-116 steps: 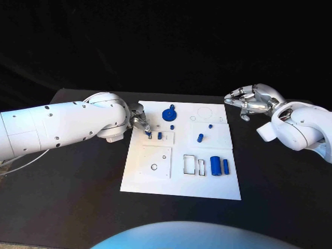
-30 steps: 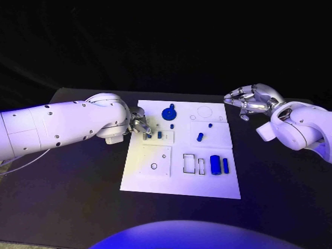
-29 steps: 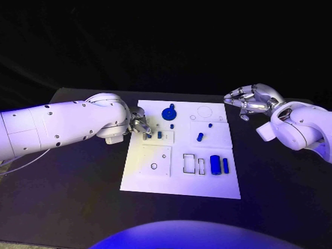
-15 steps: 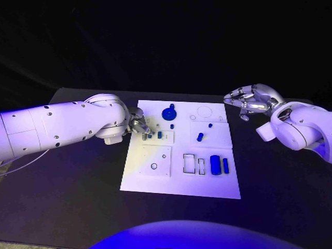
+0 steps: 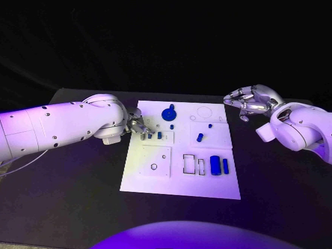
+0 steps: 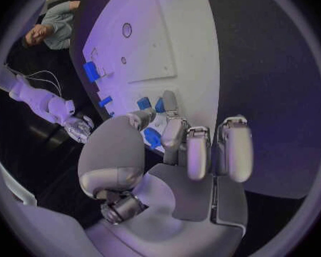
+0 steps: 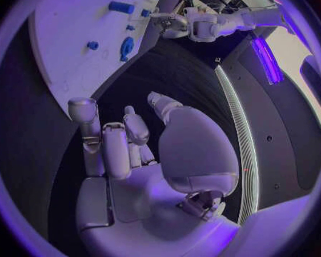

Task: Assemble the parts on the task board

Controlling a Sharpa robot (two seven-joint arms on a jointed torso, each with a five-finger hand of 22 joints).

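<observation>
Black tabletop [image 5: 76,207] under violet light, and the white task board [image 5: 182,179] sits in the middle of it, between your two arms. Your left hand [image 5: 139,126] is down at the board's near-left edge, fingers bunched together; in the left wrist view that hand [image 6: 176,148] has nothing caught between thumb and fingertips. Just beyond those fingertips two blue pegs [image 6: 141,103] stand in the board, and a short blue peg [image 5: 159,135] shows right beside the hand in the head view. Further out from that hand, toward the board's far edge, you have the round blue gear [image 5: 168,113]. Across the board from it, a slanted blue pin [image 5: 199,137] lies on the surface, and nearer the robot two blue blocks [image 5: 215,165] rest side by side next to a pair of rectangular slots.

Your right hand [image 5: 250,101] hangs off the board's far-right corner, well apart from every part, fingers curled inward with nothing in them. From the right wrist view, that hand [image 7: 143,148] sits over bare table, the board [image 7: 68,34] out ahead of its fingertips.
</observation>
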